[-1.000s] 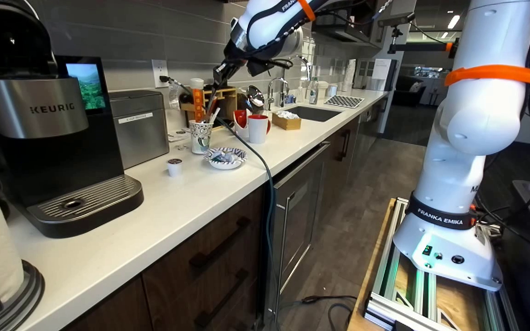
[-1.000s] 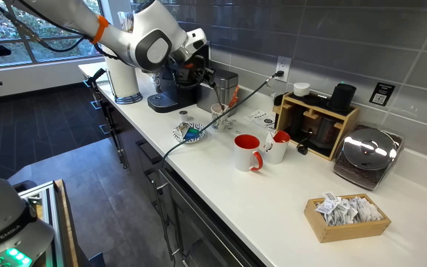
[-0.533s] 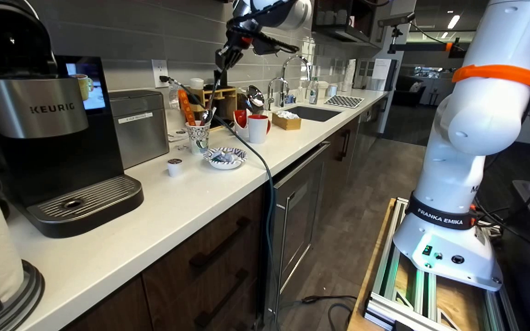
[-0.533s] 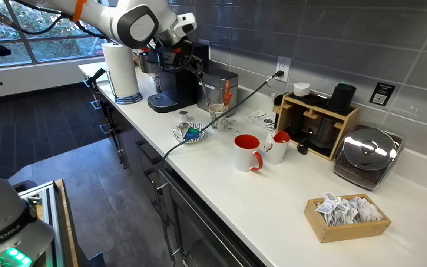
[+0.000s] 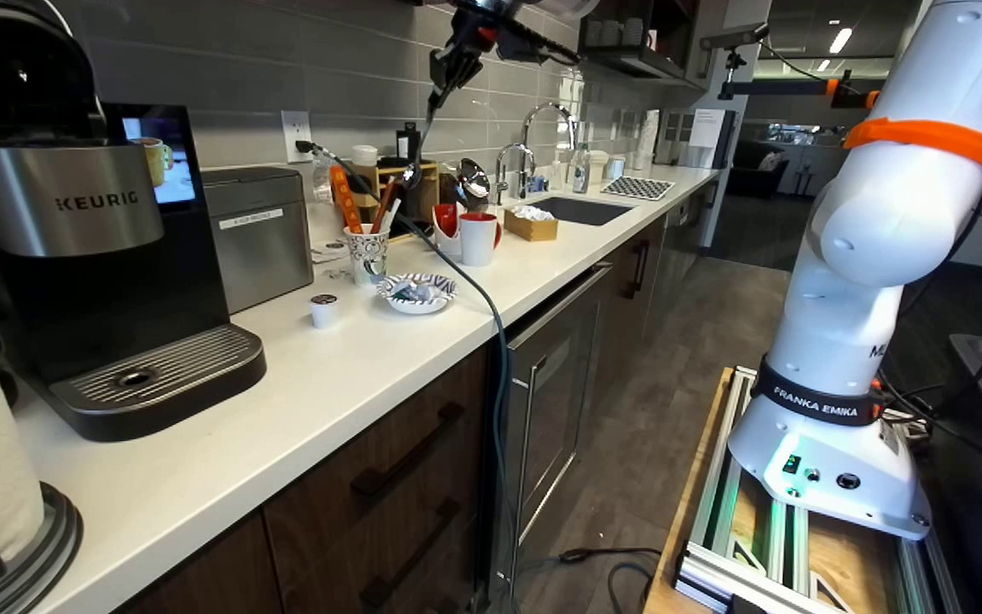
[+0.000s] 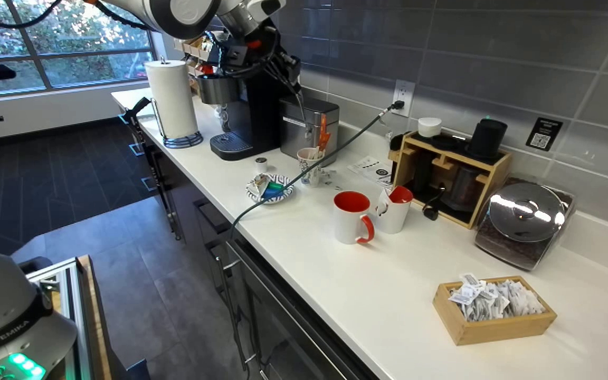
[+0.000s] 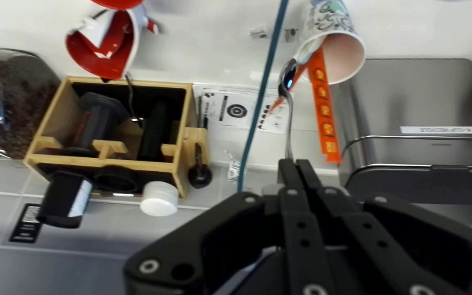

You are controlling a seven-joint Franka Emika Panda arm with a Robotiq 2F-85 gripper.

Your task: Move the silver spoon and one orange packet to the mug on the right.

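Note:
My gripper (image 7: 295, 162) is shut on the thin handle of the silver spoon (image 7: 289, 76), which hangs bowl-down. In both exterior views the spoon (image 5: 416, 162) (image 6: 307, 124) is just above the patterned paper cup (image 5: 367, 256) (image 6: 309, 174). An orange packet (image 7: 324, 108) stands in the paper cup and leans to one side; it also shows in both exterior views (image 5: 343, 198) (image 6: 324, 133). A second orange strip (image 7: 276, 105) sticks out of the cup. Two white mugs with red insides stand together: one with a red handle (image 6: 347, 224), one with a notched rim (image 6: 392, 212).
A blue-green cable (image 6: 357, 136) runs from the wall outlet across the counter near the cup. A patterned bowl (image 5: 416, 308) with packets and a small coffee pod (image 5: 323, 312) sit nearby. A steel bin (image 6: 317, 113), wooden organizer (image 6: 500, 168) and sachet box (image 6: 504, 330) also stand there.
My gripper has risen, lifting the spoon from in the paper cup to above it. The orange packet has tipped over to lean against the cup's rim. The cup has shifted slightly.

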